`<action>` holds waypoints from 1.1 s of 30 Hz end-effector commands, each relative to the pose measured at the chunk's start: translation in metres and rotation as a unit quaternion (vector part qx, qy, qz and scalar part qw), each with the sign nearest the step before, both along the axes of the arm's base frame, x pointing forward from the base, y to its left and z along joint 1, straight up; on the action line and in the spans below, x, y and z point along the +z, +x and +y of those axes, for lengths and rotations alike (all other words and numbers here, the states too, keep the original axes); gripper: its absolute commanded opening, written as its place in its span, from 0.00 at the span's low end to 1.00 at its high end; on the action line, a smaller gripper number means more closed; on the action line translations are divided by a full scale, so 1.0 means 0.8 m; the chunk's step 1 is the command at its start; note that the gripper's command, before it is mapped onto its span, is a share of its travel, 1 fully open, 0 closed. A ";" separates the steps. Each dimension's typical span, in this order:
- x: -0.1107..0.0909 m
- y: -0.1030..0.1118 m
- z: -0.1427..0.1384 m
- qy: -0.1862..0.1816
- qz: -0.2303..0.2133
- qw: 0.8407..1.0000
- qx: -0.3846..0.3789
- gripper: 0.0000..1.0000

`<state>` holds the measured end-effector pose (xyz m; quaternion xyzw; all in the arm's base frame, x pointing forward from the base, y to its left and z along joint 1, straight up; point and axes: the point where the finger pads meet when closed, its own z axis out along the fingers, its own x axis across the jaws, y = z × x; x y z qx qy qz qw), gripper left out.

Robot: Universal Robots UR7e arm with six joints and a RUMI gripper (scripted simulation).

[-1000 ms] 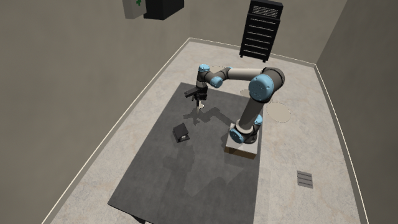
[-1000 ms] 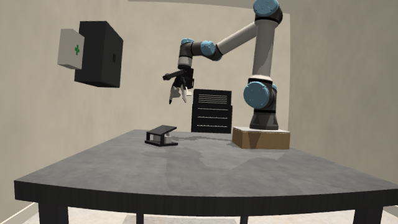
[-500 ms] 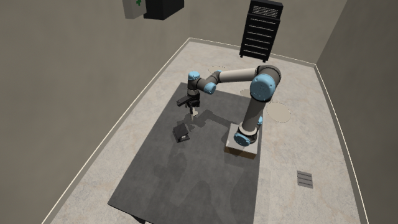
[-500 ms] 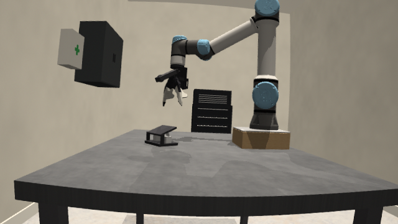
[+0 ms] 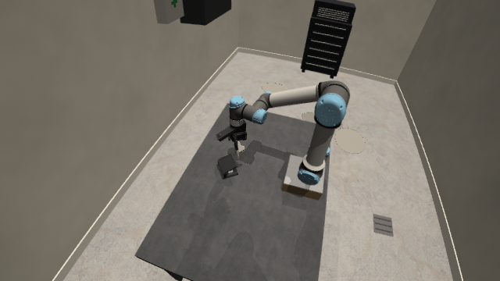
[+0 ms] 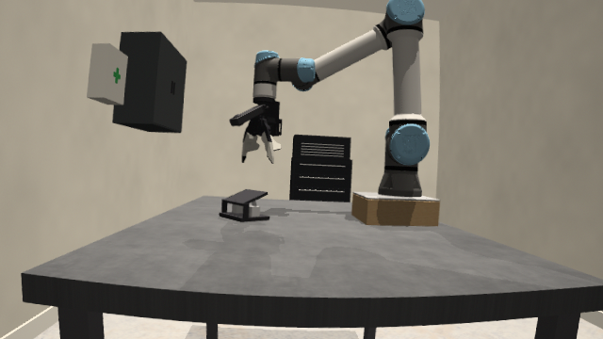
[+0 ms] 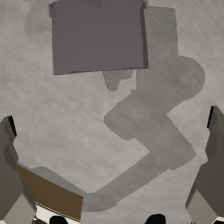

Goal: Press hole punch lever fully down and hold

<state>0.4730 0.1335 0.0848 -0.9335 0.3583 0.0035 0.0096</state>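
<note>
The hole punch (image 5: 227,165) (image 6: 244,205) (image 7: 99,35) is small and black, with a flat dark lever on top that stands raised. It stands upright on the dark grey table (image 5: 242,211) (image 6: 330,254), towards its far left part. My gripper (image 5: 238,147) (image 6: 258,153) (image 7: 109,112) is open and empty. It hangs in the air well above the table, pointing down, a little behind and to the side of the punch. In the wrist view the punch's top shows at the upper edge, beyond the two fingertips.
The arm's base stands on a brown box (image 5: 302,186) (image 6: 396,209) at the table's right edge. A black drawer cabinet (image 5: 328,39) (image 6: 321,167) stands by the back wall. A black box and a white first-aid box (image 6: 107,73) hang on the left wall.
</note>
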 end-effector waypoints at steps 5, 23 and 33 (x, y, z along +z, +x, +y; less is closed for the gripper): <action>-0.003 0.000 0.017 -0.007 0.000 1.000 0.006 1.00; -0.004 0.000 0.024 -0.009 0.000 1.000 0.009 0.00; -0.004 0.000 0.024 -0.009 0.000 1.000 0.009 0.00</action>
